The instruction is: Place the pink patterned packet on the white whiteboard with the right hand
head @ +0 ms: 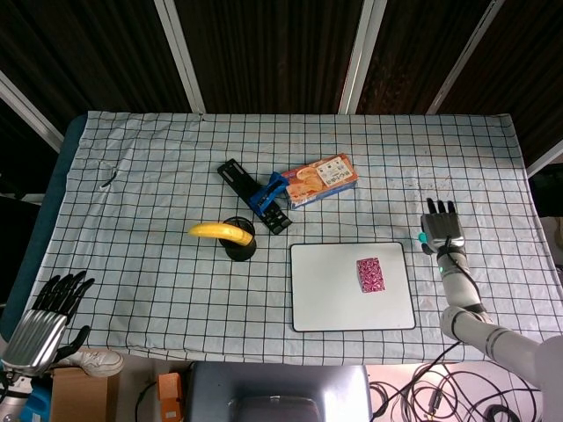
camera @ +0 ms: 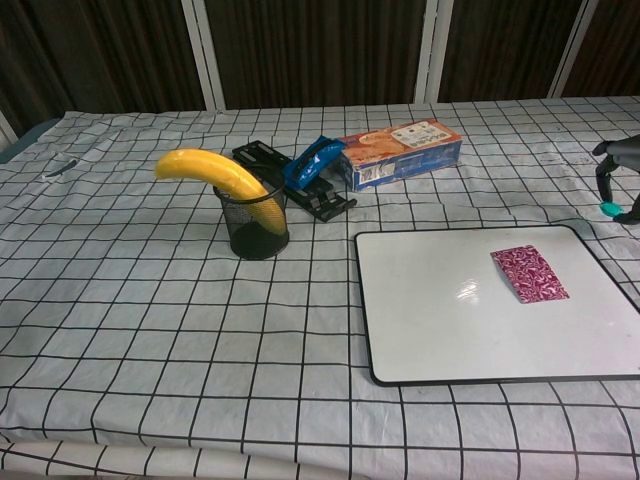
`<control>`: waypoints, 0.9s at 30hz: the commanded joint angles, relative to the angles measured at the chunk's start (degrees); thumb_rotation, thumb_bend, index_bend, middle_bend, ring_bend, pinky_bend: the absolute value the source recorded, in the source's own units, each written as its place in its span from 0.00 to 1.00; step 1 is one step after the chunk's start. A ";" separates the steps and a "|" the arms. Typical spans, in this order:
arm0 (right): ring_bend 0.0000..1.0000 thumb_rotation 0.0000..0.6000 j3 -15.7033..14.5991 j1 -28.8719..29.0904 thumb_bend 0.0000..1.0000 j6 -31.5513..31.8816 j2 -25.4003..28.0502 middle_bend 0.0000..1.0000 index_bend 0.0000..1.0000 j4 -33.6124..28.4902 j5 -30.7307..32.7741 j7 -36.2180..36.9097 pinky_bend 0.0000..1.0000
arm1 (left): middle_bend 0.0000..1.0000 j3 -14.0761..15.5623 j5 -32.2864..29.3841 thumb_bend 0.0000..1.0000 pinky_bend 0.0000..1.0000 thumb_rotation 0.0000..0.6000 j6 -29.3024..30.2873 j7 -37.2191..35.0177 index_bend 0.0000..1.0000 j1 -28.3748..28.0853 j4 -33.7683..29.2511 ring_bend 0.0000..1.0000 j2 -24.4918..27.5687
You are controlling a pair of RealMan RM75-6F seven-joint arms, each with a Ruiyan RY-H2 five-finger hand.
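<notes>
The pink patterned packet (head: 370, 273) (camera: 529, 273) lies flat on the right half of the white whiteboard (head: 325, 299) (camera: 440, 320), with nothing touching it. My right hand (head: 442, 229) (camera: 620, 180) hovers to the right of the board, fingers spread and holding a small teal object. In the chest view only its fingertips show at the right edge. My left hand (head: 46, 312) hangs off the table's front left corner, fingers apart and empty.
A black mesh cup (head: 239, 239) (camera: 255, 222) with a banana (head: 220, 230) (camera: 215, 175) stands left of the board. Behind it lie a black and blue stapler-like tool (head: 260, 198) (camera: 305, 172) and an orange box (head: 318, 179) (camera: 400, 152).
</notes>
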 commanded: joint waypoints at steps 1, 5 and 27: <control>0.00 1.00 0.81 -0.81 0.27 2.79 3.79 0.00 0.48 -8.65 -4.45 2.88 0.00 | 0.00 0.06 0.17 0.40 0.06 1.00 0.10 -0.13 0.00 0.02 0.11 0.00 0.00; 0.00 1.00 0.30 -1.60 0.27 2.73 6.49 0.00 0.47 -16.59 -8.61 5.74 0.00 | 0.00 -0.04 0.07 0.40 0.06 1.00 0.71 -0.80 0.00 0.27 0.32 0.00 0.16; 0.00 1.00 -5.01 -1.91 0.27 6.65 3.43 0.00 0.34 -22.84 -16.66 1.58 0.00 | 0.00 -0.09 0.06 0.40 0.06 1.00 1.72 -2.35 0.00 0.80 0.56 0.00 0.72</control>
